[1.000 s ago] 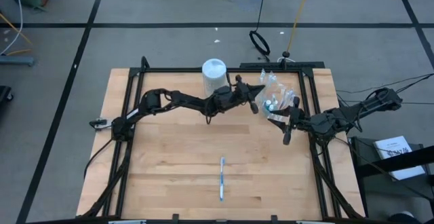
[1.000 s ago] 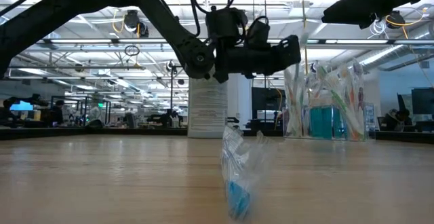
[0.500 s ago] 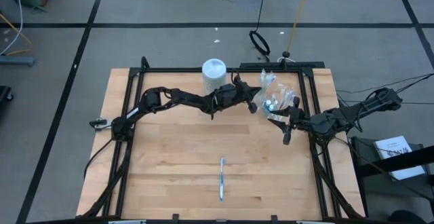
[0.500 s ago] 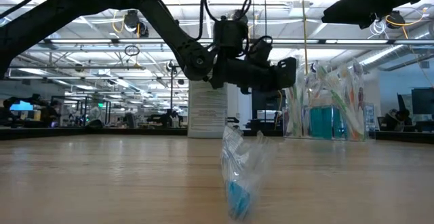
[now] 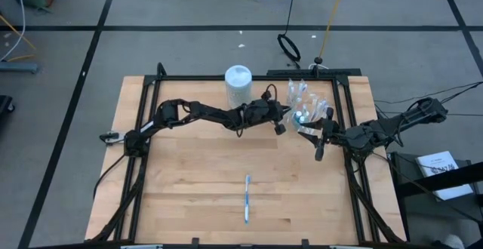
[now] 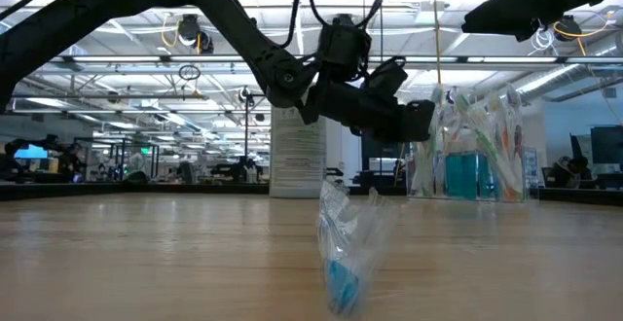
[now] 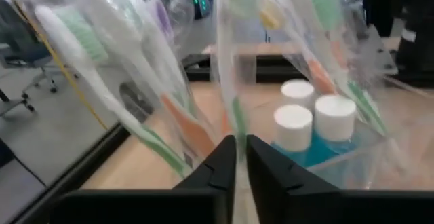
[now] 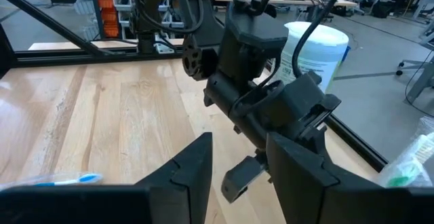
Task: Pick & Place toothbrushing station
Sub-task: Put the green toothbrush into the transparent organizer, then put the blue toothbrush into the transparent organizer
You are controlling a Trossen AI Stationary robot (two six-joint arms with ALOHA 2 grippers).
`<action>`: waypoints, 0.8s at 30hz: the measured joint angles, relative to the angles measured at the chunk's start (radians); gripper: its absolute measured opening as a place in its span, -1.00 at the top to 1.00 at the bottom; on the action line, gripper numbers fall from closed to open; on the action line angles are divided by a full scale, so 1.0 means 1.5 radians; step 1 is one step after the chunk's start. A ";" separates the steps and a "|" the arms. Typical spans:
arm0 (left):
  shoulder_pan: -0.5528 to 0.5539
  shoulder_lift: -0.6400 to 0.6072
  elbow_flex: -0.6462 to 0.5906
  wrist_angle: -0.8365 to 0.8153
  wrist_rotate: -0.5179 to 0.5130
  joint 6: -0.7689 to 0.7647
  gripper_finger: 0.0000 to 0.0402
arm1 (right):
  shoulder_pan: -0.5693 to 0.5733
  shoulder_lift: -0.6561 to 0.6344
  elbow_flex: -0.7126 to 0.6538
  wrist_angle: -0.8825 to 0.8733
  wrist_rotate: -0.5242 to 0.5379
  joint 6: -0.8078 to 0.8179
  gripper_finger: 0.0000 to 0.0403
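Note:
A clear plastic cup (image 5: 306,113) stands at the table's far right, holding several wrapped toothbrushes and small bottles of teal liquid with white caps (image 7: 315,115); it also shows in the low view (image 6: 472,170). My left gripper (image 5: 284,121) (image 6: 428,122) is at the cup's left side, tipped down, its fingers (image 7: 220,163) closed to a narrow slit. One wrapped toothbrush (image 7: 234,108) stands right at that slit. My right gripper (image 5: 318,145) (image 8: 239,142) is open and empty on the cup's near right. One wrapped blue toothbrush (image 5: 247,198) lies flat on the table's near middle. My left gripper has its shut tips against the bundle of wrapped toothbrushes (image 7: 234,132) that lean out of the cup, coming from the table's left and slanting down. I cannot tell whether it touches or holds one of them.
A tall white canister (image 5: 238,83) stands at the far edge, just left of my left arm's wrist. A black frame rail (image 5: 343,121) runs along the table's right side by the cup. Bare wood lies between the cup and the lone toothbrush.
My left gripper has gone down and a little toward the table's near edge, up to the cup. It has tipped from level to slanting down. The cup, the lone toothbrush and my right arm have stayed still.

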 joint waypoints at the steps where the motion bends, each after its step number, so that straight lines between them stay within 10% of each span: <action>1: 0.000 -0.001 0.003 -0.012 -0.002 -0.001 0.76 | 0.000 0.000 0.000 0.000 0.000 0.000 0.36; 14: -0.013 -0.076 0.058 -0.223 -0.061 0.026 -0.03 | 0.000 0.000 0.000 -0.002 0.000 0.000 0.36; 24: -0.011 -0.318 0.058 -0.697 -0.035 0.011 -0.33 | -0.007 0.009 0.000 0.052 0.000 -0.001 0.36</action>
